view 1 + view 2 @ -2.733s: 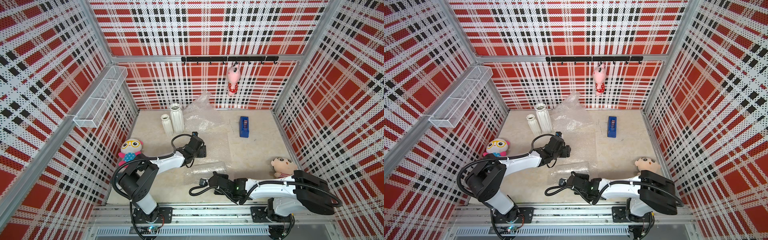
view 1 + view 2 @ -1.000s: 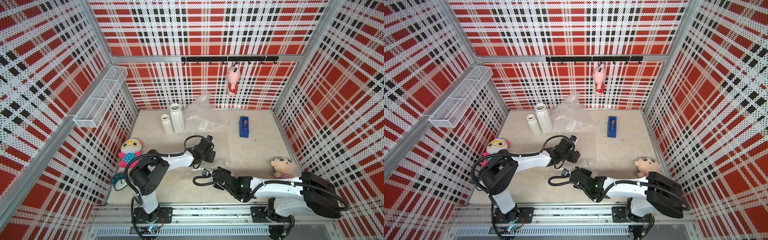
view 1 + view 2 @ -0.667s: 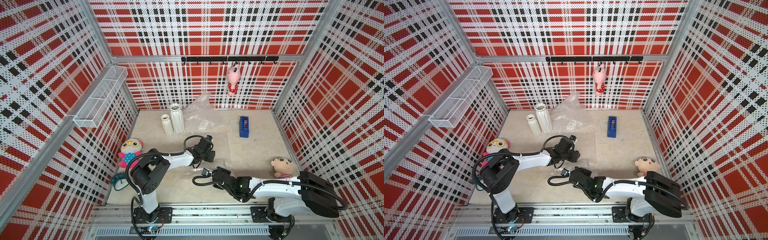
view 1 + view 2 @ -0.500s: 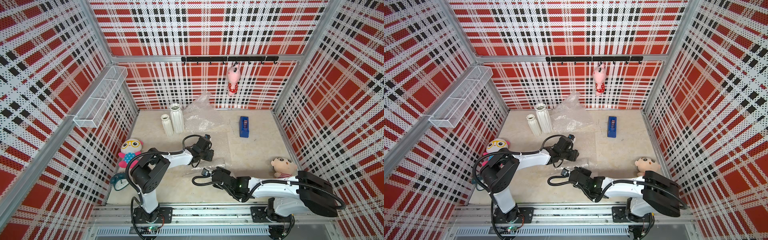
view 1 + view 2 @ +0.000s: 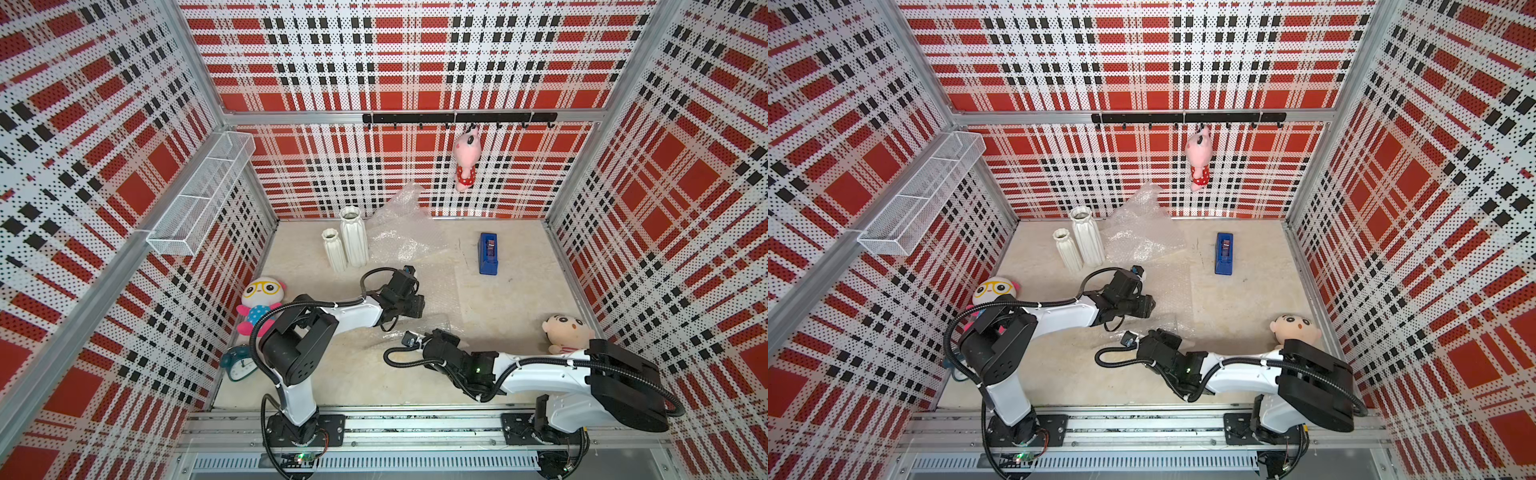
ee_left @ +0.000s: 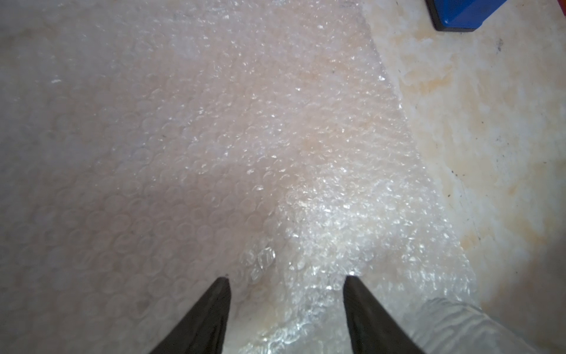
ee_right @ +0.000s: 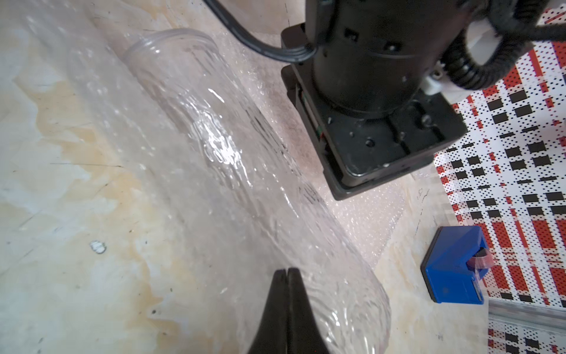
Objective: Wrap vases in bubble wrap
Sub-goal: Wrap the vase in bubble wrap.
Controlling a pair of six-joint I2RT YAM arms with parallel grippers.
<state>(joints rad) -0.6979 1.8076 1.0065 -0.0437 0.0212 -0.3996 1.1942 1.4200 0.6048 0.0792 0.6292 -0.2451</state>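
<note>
Right gripper closed by glass vase (sideways).

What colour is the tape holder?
Blue. The tape holder shows best in the right wrist view.

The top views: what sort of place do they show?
Probably a robot test cell: red plaid perforated wall panels enclose a beige tabletop, and a white left arm and white right arm are mounted on an aluminium rail.

Clear glass vase lies on its side, front-centre, bubble wrap sheet partly round it. Short ribbed vase & tall ribbed vase upright at back, side by side; crumpled wrap beside them.
</note>
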